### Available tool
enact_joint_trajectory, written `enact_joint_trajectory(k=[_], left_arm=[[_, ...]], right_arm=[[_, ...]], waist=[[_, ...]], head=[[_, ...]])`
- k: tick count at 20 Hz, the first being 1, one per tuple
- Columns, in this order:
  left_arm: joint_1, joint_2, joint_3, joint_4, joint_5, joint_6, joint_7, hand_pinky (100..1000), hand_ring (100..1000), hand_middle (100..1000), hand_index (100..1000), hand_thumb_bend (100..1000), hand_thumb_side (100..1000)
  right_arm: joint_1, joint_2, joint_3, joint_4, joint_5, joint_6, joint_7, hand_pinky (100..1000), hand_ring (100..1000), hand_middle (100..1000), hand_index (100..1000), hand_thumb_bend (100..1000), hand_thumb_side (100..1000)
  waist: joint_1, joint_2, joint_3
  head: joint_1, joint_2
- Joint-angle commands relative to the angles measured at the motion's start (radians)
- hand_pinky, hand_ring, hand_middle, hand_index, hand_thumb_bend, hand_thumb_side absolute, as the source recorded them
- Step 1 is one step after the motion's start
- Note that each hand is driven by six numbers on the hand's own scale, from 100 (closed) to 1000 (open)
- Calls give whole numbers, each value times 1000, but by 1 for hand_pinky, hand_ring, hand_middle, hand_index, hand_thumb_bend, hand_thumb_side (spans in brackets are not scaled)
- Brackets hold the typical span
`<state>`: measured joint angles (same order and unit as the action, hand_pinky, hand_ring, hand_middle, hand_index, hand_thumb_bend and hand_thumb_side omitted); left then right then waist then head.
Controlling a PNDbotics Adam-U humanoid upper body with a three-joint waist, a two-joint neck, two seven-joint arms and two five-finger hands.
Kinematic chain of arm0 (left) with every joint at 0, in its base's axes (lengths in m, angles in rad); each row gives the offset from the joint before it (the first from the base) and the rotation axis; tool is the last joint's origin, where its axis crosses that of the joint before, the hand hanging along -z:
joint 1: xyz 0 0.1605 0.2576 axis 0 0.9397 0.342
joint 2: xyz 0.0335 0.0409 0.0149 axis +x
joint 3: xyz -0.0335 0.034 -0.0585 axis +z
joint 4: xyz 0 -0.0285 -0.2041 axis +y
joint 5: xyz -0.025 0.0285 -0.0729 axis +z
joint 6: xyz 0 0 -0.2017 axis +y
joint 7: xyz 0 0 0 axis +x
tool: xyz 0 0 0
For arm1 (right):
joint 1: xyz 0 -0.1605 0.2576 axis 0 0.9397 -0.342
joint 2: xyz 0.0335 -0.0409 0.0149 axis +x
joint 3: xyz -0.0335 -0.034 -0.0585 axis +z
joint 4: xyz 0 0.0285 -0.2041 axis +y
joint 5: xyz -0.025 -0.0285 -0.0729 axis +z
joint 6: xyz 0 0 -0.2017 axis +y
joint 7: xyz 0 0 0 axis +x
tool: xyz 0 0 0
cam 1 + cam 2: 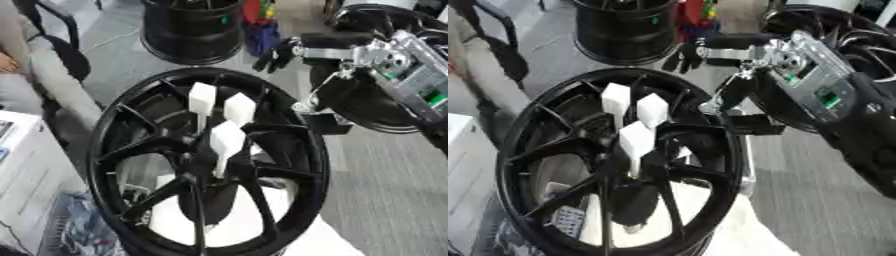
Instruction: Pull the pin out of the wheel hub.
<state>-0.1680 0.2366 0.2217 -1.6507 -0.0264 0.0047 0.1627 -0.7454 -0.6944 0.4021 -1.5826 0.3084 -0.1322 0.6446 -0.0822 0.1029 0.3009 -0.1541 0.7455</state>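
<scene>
a: nearest the camera is the black wheel hub, lying flat with its spokes facing up, resting on something white that shows through the lower openings

b: and the pins?

a: three white pins stand out of the centre of the hub, each a thin stem with a white cube-shaped block on top. one block sits upper left, one upper right, and one lower, closest to us. all three are seated in the hub, none is out

b: is a hand on any of them?

a: no. the right hand hangs above and beyond the hub's upper right rim, well apart from the pins. its dark fingers droop downward, relaxed and slightly bent, holding nothing

b: what about the arm behind it?

a: the right arm comes in from the upper right, silver brackets and a green circuit board exposed (quite a lot of bare mechanism showing)

b: the left hand?

a: it doesn't show in either view

b: anything else around?

a: a second black wheel stands on the grey floor at the top, another dark wheel lies behind the arm at the upper right, and a white box sits at the left edge
</scene>
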Motion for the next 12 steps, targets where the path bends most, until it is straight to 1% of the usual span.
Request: enact_joint_trajectory(k=[1,5,11,12], left_arm=[[-14,25,-2,-19,-1,-2,-7,596,535,637,734,453,219],[-13,24,-1,-18,-2,-2,-9,596,535,637,734,453,219],[-14,23,-4,-17,-3,-2,-13,597,535,637,735,451,218],[-14,23,-5,-17,-3,-2,-14,597,535,637,735,451,219]], right_arm=[[-34,5,4,12,10,-17,38,842,846,855,911,311,115],[-54,27,24,10,2,-25,78,848,855,863,914,334,158],[-82,62,45,11,-10,-24,115,846,853,861,912,325,164],[-87,70,48,17,-7,-24,118,844,844,849,911,319,158]], waist=[[5,-12,1],[2,-14,2],[-1,-18,6],[-1,-18,7]], head=[[-9,-8],[-12,-5],[-16,-5],[-18,-6]])
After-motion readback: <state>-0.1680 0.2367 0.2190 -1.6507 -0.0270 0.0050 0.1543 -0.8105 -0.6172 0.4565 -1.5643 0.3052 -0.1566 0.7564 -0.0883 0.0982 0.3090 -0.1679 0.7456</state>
